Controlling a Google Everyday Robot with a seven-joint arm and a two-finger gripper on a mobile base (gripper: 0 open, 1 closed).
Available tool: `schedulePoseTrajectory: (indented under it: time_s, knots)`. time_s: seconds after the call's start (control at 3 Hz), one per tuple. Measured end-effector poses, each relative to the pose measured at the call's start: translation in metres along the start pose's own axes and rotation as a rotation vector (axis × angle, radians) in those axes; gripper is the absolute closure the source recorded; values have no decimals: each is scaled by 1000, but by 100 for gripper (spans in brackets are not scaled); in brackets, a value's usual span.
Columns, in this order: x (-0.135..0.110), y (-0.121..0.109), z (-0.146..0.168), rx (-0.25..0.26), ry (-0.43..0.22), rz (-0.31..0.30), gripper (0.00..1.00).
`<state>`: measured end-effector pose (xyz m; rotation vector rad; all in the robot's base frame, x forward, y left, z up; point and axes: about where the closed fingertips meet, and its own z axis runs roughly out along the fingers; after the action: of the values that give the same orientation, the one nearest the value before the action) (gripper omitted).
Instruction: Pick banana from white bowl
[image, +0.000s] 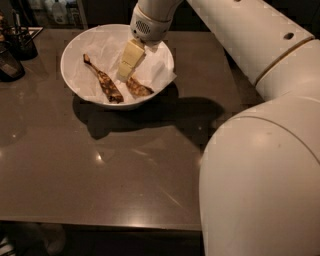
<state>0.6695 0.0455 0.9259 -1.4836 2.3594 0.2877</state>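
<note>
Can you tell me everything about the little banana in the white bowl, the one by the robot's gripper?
The banana is short and a bit curved, yellow-brown with dark spots, so it looks very ripe. It lies flat on the crumpled white paper in the white bowl, close to the near rim. The gripper points down just above its far end; whether it touches cannot be told. A longer, darker banana lies apart beside it.
</note>
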Motion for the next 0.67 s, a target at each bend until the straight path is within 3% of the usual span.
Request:
schedulePoseTrajectory:
  time_s: [0.33, 0.67]
  knots:
    - [-3, 5, 10, -3, -2, -25, 17]
    - [-1, 5, 18, -15, 6, -32, 29]
